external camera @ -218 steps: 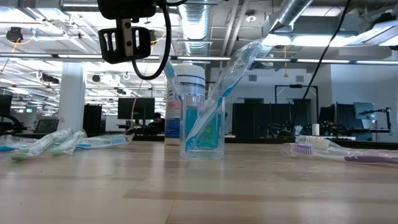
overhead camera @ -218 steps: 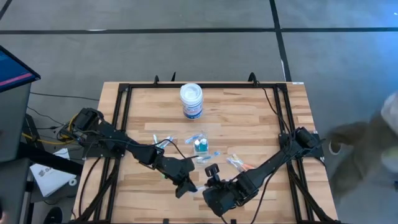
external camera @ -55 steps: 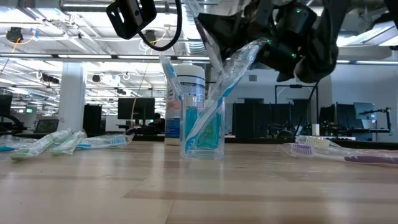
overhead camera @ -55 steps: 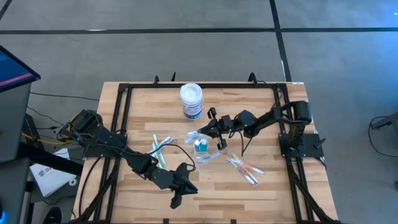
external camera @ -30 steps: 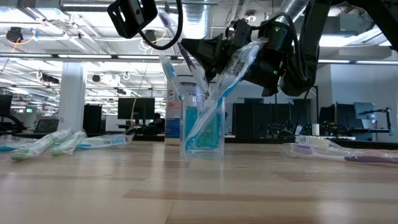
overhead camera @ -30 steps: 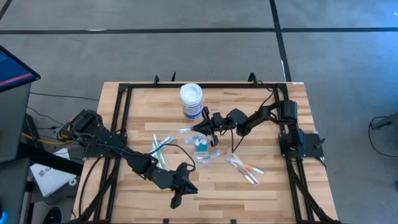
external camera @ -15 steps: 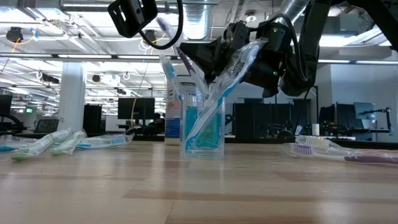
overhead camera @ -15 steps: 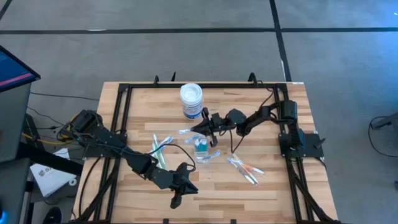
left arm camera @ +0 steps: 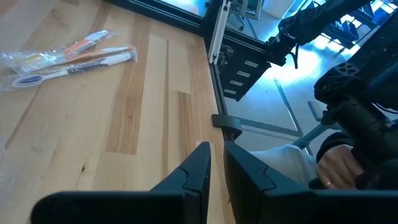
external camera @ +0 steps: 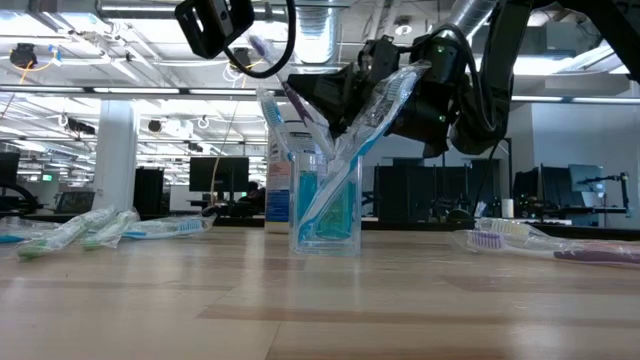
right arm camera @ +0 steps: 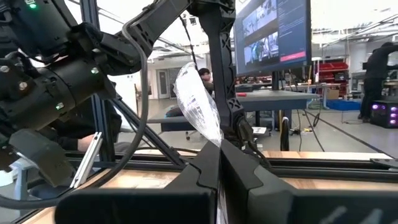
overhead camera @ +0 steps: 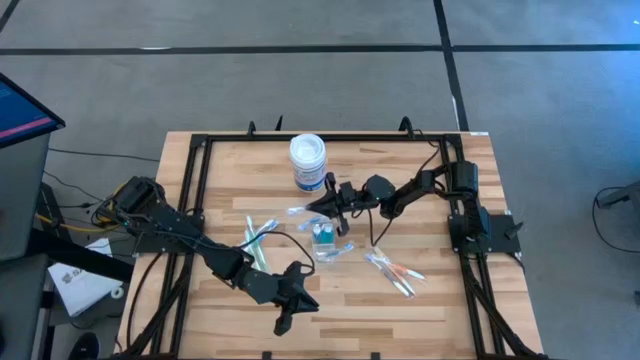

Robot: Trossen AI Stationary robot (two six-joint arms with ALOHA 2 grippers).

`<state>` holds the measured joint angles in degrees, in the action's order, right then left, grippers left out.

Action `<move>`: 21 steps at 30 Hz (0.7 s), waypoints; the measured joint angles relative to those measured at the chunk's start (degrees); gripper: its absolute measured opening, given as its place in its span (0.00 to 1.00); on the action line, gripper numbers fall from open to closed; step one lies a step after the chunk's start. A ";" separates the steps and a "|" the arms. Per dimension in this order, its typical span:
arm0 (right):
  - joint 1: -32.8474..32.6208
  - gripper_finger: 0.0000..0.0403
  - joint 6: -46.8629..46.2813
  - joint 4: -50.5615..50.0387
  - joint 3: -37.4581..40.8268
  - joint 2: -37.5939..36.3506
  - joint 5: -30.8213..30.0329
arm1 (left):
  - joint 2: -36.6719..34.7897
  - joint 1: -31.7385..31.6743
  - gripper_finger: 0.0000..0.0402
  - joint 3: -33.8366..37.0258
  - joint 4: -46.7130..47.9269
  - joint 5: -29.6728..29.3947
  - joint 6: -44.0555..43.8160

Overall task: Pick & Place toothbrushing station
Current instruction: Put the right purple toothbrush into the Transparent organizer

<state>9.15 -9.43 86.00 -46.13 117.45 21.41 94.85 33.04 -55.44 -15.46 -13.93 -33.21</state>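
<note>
While left pincer (overhead camera: 281, 322) waits clenched, right pincer (overhead camera: 322, 203) apparently grasps 1 wrapped toothbrush (right arm camera: 198, 106) over clear cup (external camera: 325, 200).

A grey floor (overhead camera: 300, 80) with dark lines surrounds the table; ceiling ducts (external camera: 320, 20) run overhead.

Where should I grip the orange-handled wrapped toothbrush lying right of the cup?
Take the orange-handled toothbrush at mid-handle, from straight above, jaws across its narrow width. It lies flat and diagonal on the table, beside another wrapped brush, clear of the cup.
</note>
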 joint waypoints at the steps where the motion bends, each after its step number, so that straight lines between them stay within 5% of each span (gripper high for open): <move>1: 0.00 0.00 0.01 0.20 0.00 0.00 -0.27 | 0.00 0.00 0.10 0.00 -0.06 0.00 0.01; 15: 0.43 0.00 -0.49 -2.02 -1.31 0.36 -0.50 | 0.00 0.00 0.10 0.00 -0.66 0.06 0.44; 21: 0.63 0.00 -4.18 3.84 -3.75 6.78 -0.60 | 0.00 0.00 0.10 0.00 -1.05 0.17 0.44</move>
<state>9.78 -13.61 89.83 -49.88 124.23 20.82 94.85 33.04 -55.44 -16.51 -13.76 -32.77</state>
